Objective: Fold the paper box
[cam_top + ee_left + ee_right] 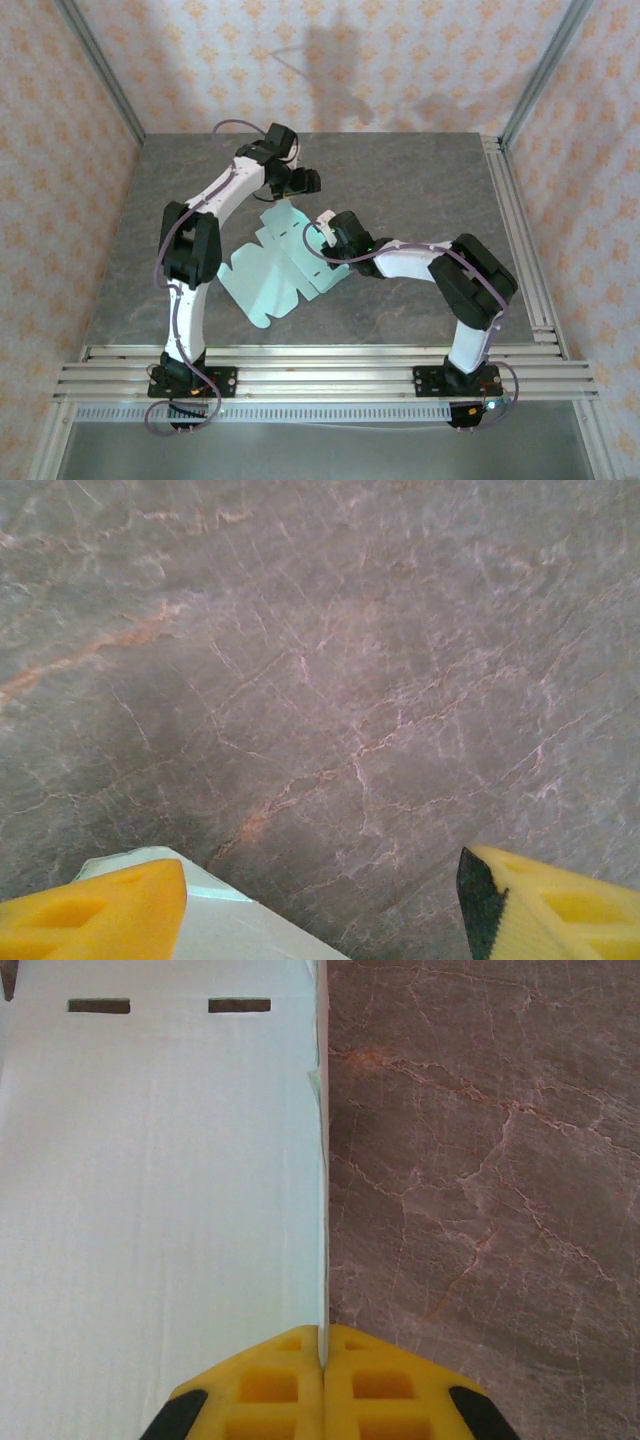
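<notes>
**Right end effector (322,1360) clamped on the paper box (272,272); left end effector (322,880) wide apart at its far corner**

The paper box was an unfolded pale mint-green blank. It lay mostly flat on the grey marbled bench (420,190), roughly at the centre and between the two arms. Its scalloped tabs pointed toward the near left in the top view.

The right end effector sat at the blank's right side with its yellow fingers (270,1390) pressed together. They pinched a thin edge of the card, seen edge-on between the pads in the right wrist view. From that grip a broad pale panel stretched away to the left. Two short dark slots (99,1005) were cut side by side near its far end. Bare bench lay to the right of the pinched edge.

The left end effector hung over the far end of the blank. Its jaws stood well apart and held nothing. In the left wrist view one yellow finger (100,915) sat right at a pale corner of the card. Whether it touched the card could not be told. The other finger was over bare bench.
</notes>
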Motion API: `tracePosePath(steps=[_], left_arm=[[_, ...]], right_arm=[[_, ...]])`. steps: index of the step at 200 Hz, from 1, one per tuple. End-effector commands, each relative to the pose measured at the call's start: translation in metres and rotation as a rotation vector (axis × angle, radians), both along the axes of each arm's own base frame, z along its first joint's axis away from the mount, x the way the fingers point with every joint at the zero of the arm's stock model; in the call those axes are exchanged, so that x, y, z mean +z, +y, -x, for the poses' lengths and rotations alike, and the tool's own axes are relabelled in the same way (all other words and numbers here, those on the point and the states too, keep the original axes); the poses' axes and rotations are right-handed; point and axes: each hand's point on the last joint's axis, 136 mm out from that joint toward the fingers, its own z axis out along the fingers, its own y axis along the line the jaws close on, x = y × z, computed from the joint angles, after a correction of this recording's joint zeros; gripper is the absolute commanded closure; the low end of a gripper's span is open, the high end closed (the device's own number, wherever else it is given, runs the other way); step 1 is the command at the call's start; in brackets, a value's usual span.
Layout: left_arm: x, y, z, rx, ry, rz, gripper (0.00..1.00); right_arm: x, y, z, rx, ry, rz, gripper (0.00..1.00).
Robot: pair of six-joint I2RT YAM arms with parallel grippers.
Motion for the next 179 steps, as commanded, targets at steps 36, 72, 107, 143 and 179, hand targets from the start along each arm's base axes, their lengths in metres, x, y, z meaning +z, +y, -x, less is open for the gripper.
tracePosePath(steps=[36,72,107,143,179], left_arm=[[-0.016,-0.01,0.018,-0.065,0.078,-0.02,0.29],[-0.018,-0.012,0.028,-0.079,0.096,-0.01,0.31],[-0.024,-0.013,0.039,-0.094,0.126,-0.019,0.32],[-0.024,-0.011,0.043,-0.089,0.127,-0.035,0.32],[-0.025,-0.015,0.046,-0.074,0.147,-0.008,0.35]], right_arm=[[0.014,0.001,-0.007,-0.021,-0.05,-0.001,1.0],[0.017,0.0,-0.011,-0.031,-0.066,0.011,1.0],[0.022,0.002,-0.015,-0.032,-0.079,0.008,1.0],[0.023,0.011,-0.013,-0.003,-0.028,-0.022,1.0],[0.02,0.009,-0.017,-0.022,0.002,-0.013,1.0]])
